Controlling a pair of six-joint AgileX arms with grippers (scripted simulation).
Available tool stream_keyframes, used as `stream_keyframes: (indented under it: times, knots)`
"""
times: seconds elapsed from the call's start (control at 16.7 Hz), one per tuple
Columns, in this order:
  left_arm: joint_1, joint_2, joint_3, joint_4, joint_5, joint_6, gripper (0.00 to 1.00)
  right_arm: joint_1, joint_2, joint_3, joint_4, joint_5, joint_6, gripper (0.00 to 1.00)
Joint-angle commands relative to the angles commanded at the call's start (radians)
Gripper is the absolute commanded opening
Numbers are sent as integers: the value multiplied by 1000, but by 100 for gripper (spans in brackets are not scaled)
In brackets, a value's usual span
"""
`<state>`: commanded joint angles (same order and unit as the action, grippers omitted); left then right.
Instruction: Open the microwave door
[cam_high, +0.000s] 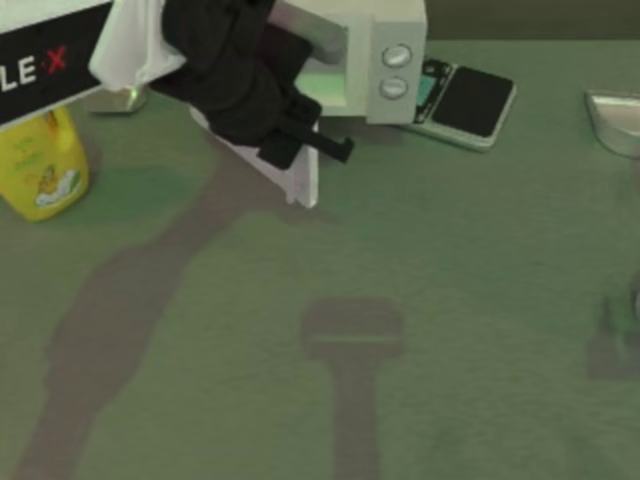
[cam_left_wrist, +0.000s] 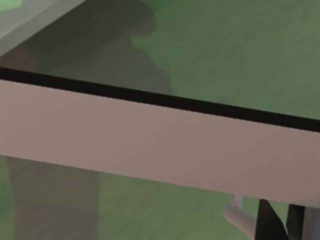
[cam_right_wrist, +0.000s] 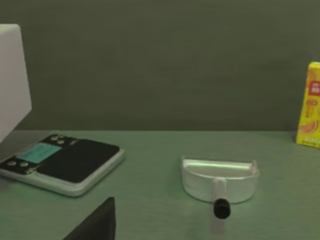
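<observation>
The white microwave stands at the back middle of the table, its two round knobs facing forward. The microwave door is partly open, its free edge pointing toward the right front. In the left wrist view the door fills the picture as a broad pale band with a dark edge. My left gripper reaches over the door's free edge. Its dark fingers stand close together where the grey handle bar meets them. Of my right arm only one dark finger shows, low over the table's right side.
A flat black-and-white scale lies right of the microwave. A yellow bottle stands at the far left. A white scoop with a black-tipped handle lies at the right, an orange carton beyond it.
</observation>
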<state>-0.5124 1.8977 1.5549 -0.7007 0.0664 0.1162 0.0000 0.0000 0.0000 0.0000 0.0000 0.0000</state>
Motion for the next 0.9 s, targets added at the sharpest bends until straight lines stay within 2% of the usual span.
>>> stream_keyframes:
  times: [0.42,0.78,0.9]
  knots:
    - [1,-3,-10,1,14,11,0,0,0,0,0,0,0,100]
    - [51,-55,-70,-2,84,147,0,0,0,0,0,0,0,100]
    - [56,-60,-75,-2,91,160,0,0,0,0,0,0,0,100]
